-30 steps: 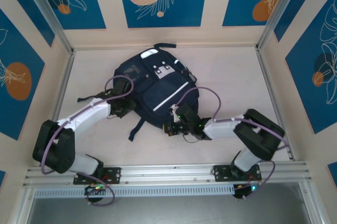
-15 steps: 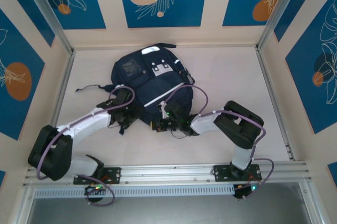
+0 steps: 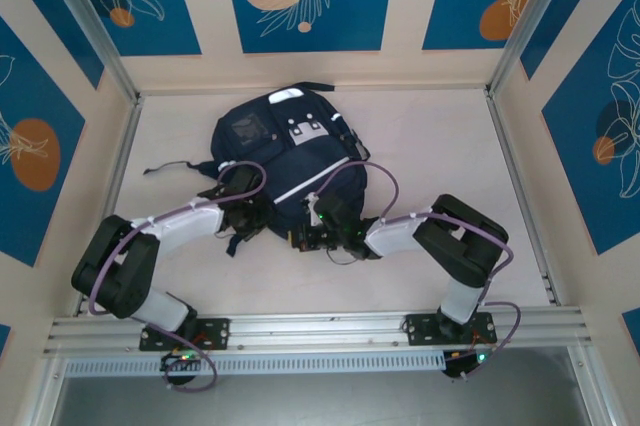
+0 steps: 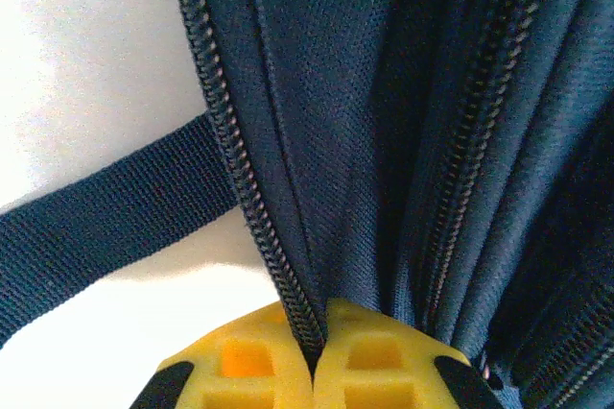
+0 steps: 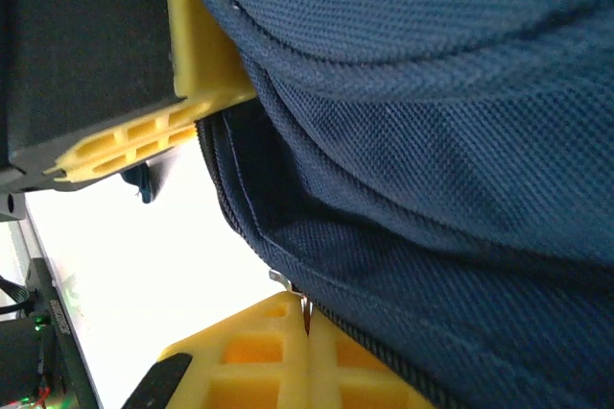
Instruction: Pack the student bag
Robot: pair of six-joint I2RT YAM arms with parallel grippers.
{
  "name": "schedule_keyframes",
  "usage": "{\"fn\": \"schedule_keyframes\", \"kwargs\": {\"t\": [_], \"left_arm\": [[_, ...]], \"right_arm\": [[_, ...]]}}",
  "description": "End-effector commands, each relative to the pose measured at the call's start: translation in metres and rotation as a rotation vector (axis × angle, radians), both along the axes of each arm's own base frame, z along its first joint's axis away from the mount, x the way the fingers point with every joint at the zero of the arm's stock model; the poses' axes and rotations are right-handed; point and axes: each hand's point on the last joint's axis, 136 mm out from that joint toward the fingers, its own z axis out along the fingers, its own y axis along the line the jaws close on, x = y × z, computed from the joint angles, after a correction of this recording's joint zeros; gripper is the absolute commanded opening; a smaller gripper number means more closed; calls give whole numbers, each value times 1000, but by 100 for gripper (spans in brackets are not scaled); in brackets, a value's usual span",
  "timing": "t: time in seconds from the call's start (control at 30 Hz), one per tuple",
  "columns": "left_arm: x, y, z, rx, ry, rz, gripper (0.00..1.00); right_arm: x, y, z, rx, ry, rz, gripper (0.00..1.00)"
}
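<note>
Currently the student bag (image 3: 290,146) lies flat on the pale table (image 3: 430,146), left of centre and toward the far side. Its front pockets face up and its carry handle is toward the back wall. A white reflective stripe (image 3: 310,178) runs diagonally across its front. One dark strap (image 3: 170,167) trails off to the left on the table.

Left arm: it reaches in from the near left. The left gripper (image 3: 250,218) is at the bag's near-left edge.
- Left wrist view: the left gripper (image 4: 315,332) has its yellow fingers pressed together. The bag's dark zipper (image 4: 240,169) and navy fabric run straight down into the seam between them, so this is a closed pinch on the bag edge.
- A flat webbing strap (image 4: 106,227) branches off to the left over the bright table.
- A second zipper line runs down through the folds on the right.

Right arm: it reaches in from the near right, elbow bent. The right gripper (image 3: 305,238) is at the bag's near edge, close beside the left one.
- Right wrist view: the right gripper (image 5: 305,332) also has its yellow fingers closed flush, pinching the small metal zipper pull at the edge of the navy fabric (image 5: 432,140).
- The pull's metal tab (image 5: 286,282) sits just at the fingertips.

Both grips are on the bag's near rim.
</note>
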Motion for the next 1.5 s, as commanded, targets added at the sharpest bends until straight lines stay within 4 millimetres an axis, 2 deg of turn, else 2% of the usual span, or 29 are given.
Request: {"fn": "schedule_keyframes", "kwargs": {"t": [0.0,0.17,0.57,0.7,0.77,0.87,1.0,1.07,1.27,1.4,1.47], "left_arm": [[4,25,4,100,-11,34,0],[5,43,5,141,-6,59,0],[2,68,14,216,-18,90,0],[5,70,17,227,-26,91,0],[8,75,21,244,-24,94,0],[16,77,31,226,-35,96,0],[20,66,48,171,-56,55,42],[12,63,50,141,-33,45,52],[-20,55,51,46,-1,33,62],[-27,47,53,22,-5,10,63],[-28,42,50,15,4,6,64]], "right_arm": [[-21,-46,-41,-210,88,-41,0],[-33,-74,-44,-277,114,-63,0],[-41,-142,-41,-336,236,-181,0],[-40,-148,-32,-306,204,-175,0],[-39,-138,-24,-260,164,-121,0],[-38,-112,-13,-181,108,-22,0],[-34,-73,-13,-152,92,80,0],[-32,-55,-20,-132,124,107,0],[-24,-15,-42,-98,189,164,0],[-25,12,-42,-84,199,215,0],[-26,19,-42,-90,196,227,0]]}}
